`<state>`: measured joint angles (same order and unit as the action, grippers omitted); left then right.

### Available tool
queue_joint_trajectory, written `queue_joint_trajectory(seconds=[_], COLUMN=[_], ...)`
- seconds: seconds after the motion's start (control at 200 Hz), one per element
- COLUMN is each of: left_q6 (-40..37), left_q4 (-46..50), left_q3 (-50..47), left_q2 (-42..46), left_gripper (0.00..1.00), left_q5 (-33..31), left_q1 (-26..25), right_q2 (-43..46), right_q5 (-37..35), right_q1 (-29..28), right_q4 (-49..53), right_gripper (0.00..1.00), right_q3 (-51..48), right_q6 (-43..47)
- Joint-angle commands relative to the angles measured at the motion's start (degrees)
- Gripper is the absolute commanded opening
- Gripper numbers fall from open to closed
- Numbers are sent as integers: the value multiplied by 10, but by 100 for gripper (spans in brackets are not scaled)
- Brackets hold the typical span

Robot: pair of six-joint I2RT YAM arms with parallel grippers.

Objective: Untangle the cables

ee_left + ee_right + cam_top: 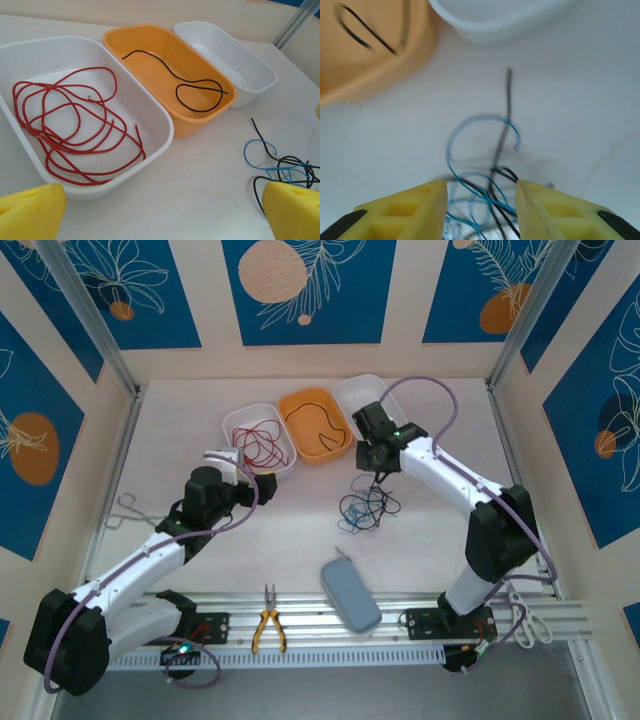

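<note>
Here we are over a pale, matte white table [300,540], boxed in by cream walls [400,300] hung with blue panels of leaf and orange-disc prints, with silver posts in the back corners and a ribbed aluminium rail [330,620] along the near edge. At that rail lie yellow-handled pliers [267,628] and a grey-blue case [350,595]. At the back, three trays stand side by side: the white tray [162,127] on the left holds the red cable [65,130] in loose loops, the orange tray [145,40] in the middle carries one black cable [190,90], and a second white tray [250,80] sits to the right. The blue and black tangle [365,508] lies on the bare table in front of the trays. The right gripper [481,192] is well above it, jaws parted, strands visible beyond the gap. The left gripper [165,200] hovers near the red cable's tray, jaws spread wide
</note>
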<state>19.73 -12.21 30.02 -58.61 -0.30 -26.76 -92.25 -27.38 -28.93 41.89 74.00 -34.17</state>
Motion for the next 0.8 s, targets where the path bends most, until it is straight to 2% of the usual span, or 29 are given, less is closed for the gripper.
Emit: queue_joint_trajectory(seconds=[0.0, 0.225, 0.54, 0.795], left_q6=[16, 26, 34, 42], left_q4=[-26, -36, -44, -50], left_q3=[-7, -7, 0, -1], left_q2=[-7, -29, -47, -54], left_gripper=[100, 100, 100, 100], left_q5=[18, 20, 25, 35], left_q1=[-3, -7, -6, -6], right_q2=[54, 133, 173, 161], right_q5=[21, 38, 52, 92], right_q1=[16, 48, 67, 78], right_q4=[33, 18, -8, -57], right_gripper=[40, 40, 42, 53], right_q3=[-54, -162, -253, -286], right_q6=[-33, -20, -7, -9])
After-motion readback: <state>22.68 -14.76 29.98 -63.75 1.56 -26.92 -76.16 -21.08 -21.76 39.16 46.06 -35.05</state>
